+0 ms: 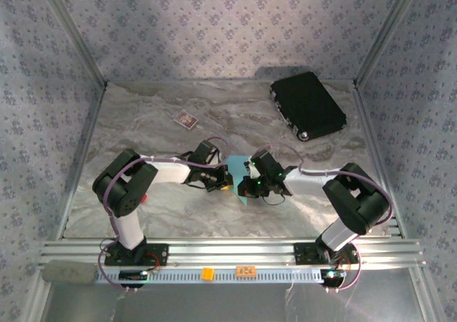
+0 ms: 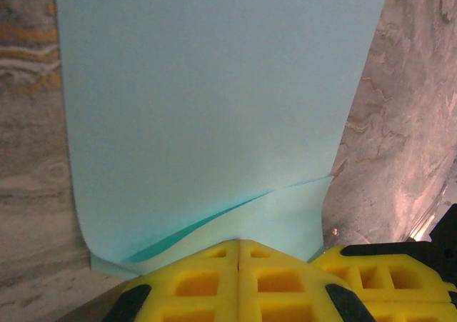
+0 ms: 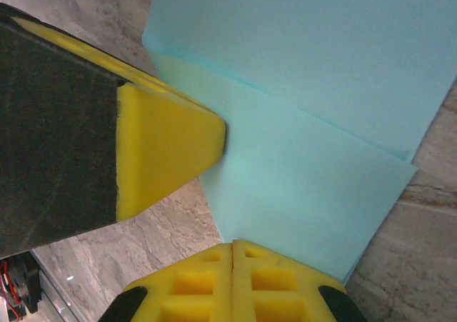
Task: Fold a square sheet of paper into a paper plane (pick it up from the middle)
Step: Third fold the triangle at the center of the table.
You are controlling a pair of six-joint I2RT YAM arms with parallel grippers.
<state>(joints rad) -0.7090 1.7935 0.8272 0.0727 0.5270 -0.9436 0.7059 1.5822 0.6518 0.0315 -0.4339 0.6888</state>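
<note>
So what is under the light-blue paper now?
The paper is folded, so a second layer of it shows below the top one. The marble table appears around its edges. Whatever lies directly beneath the paper is covered.

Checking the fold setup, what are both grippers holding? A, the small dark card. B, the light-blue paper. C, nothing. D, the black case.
B: the left gripper and right gripper are both shut on the light-blue paper, while the black case and small dark card lie apart at the back.
</note>
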